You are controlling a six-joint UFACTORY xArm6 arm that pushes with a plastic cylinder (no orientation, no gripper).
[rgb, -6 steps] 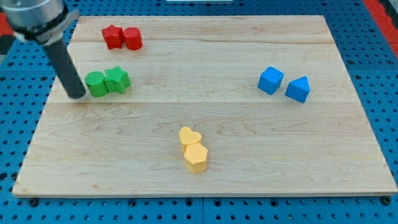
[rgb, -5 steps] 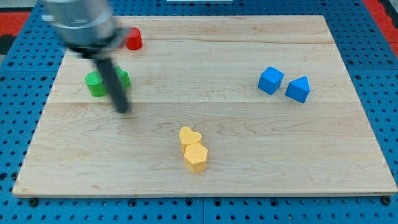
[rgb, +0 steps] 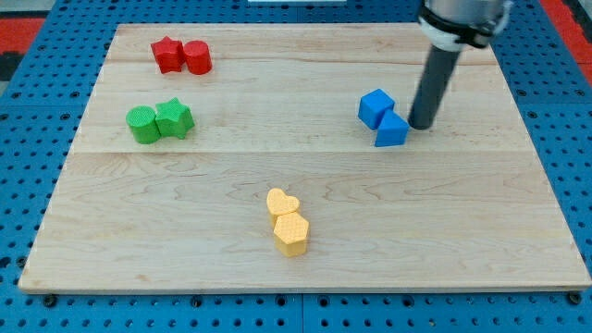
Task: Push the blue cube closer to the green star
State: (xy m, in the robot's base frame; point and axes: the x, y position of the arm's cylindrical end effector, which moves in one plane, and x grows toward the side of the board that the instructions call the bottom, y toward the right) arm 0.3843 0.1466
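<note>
The blue cube point(rgb: 375, 106) lies right of the board's middle, touching a blue wedge-shaped block point(rgb: 391, 130) just below and to its right. My tip point(rgb: 421, 125) rests on the board right beside the blue wedge, on its right side. The green star point(rgb: 174, 118) sits far off at the view's left, touching a green cylinder point(rgb: 141, 125) on its left.
A red star-like block point(rgb: 167, 54) and a red cylinder point(rgb: 197, 57) sit together at the top left. A yellow heart point(rgb: 282, 203) and a yellow hexagon point(rgb: 290, 233) touch at bottom centre. The wooden board point(rgb: 518, 203) lies on a blue pegboard.
My tip swept from beside the green blocks across to the right of the blue blocks. The blue cube and blue wedge have shifted left and now touch.
</note>
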